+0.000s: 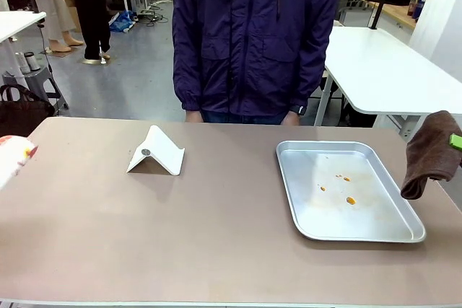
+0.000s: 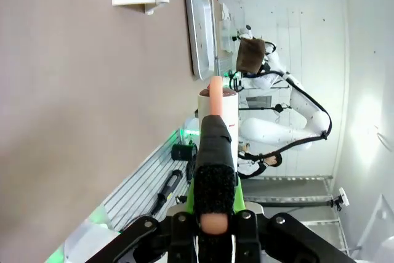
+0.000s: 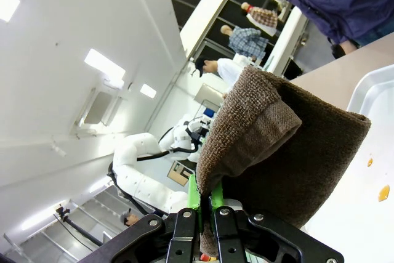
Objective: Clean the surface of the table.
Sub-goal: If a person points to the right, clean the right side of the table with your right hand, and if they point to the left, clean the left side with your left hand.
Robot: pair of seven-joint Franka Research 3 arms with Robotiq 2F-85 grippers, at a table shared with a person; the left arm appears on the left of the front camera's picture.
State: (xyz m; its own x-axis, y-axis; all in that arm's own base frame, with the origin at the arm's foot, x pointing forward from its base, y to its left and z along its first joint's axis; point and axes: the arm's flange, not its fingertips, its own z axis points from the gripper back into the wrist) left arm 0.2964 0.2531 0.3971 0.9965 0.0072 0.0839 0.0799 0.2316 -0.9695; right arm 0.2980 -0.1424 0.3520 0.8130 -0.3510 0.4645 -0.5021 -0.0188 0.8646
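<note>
Left gripper (image 2: 214,129) was clamped on a white bottle (image 1: 13,158) with a pinkish tip, held at the table's left edge, above the surface. The table (image 1: 216,243) spanned the front view, beige-brown and matte. A white folded stand (image 1: 156,154) sat left of centre on it. A person in a dark purple jacket (image 1: 253,34) stood at the far side. A metal tray (image 1: 382,221) lay on the right part of the table, with orange spots (image 1: 350,200) on its floor. Right gripper (image 3: 203,199) pinched a brown cloth (image 1: 431,153), which hung just beside the tray's right rim, off the table.
</note>
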